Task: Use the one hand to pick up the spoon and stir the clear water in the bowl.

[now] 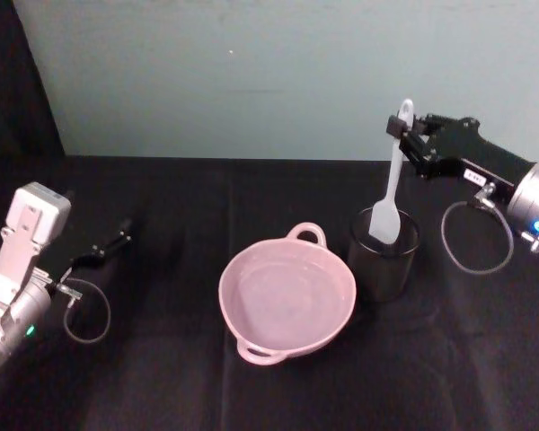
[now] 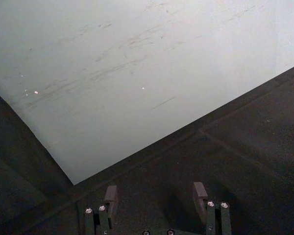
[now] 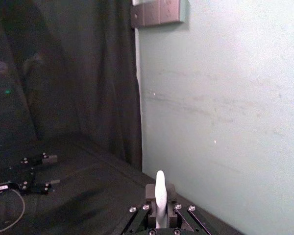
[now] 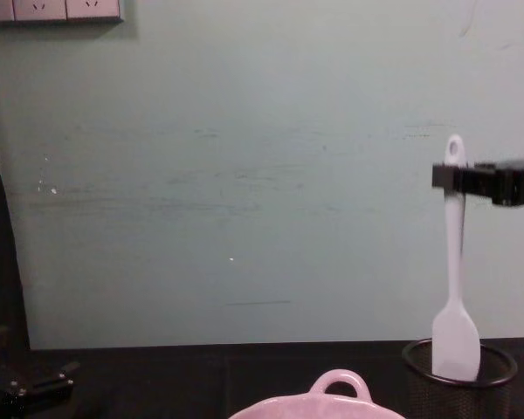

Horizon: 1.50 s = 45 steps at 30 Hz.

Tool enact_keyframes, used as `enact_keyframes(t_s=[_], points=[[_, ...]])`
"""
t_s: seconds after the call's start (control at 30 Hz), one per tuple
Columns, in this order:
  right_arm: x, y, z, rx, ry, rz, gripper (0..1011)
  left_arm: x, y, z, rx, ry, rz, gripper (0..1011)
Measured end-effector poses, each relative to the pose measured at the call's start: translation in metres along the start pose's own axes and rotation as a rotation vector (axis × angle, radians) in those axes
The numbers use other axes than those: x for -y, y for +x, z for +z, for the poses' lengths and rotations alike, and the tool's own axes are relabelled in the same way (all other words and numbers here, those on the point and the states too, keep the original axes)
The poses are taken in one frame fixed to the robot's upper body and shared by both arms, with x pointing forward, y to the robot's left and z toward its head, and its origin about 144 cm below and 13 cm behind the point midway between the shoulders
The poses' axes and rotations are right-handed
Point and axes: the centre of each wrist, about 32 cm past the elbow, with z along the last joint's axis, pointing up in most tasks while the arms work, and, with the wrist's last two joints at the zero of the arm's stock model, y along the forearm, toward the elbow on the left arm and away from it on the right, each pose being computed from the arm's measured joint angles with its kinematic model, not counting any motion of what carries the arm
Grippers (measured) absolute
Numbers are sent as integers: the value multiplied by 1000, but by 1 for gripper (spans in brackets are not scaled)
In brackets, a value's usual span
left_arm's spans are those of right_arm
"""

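The white spoon (image 1: 393, 180) stands upright, and my right gripper (image 1: 404, 136) is shut on the top of its handle, just under the hole. Its flat blade (image 4: 456, 345) still dips inside the rim of the black wire-mesh cup (image 1: 384, 265). The right wrist view shows the handle end (image 3: 160, 193) pinched between the fingers. The pale pink bowl (image 1: 229, 278) sits mid-table, left of the cup, with its loop handle (image 4: 336, 384) toward the wall. My left gripper (image 1: 121, 235) rests low at the far left, open and holding nothing (image 2: 154, 196).
A black cloth (image 1: 162, 377) covers the table, and a pale green wall (image 4: 244, 175) stands close behind it. A dark curtain (image 3: 63, 73) hangs at the left side. Cable loops hang by both wrists (image 1: 472, 238).
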Motion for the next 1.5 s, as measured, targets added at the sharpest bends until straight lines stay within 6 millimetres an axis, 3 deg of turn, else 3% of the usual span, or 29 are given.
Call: enact_keyframes(t_s=[0.47, 1.5], points=[[-1, -3, -41, -155, -36, -25, 123, 0, 0, 0, 0, 0, 0, 1005], [8, -1, -64, -334, -36, -76, 123, 0, 0, 0, 0, 0, 0, 1005]])
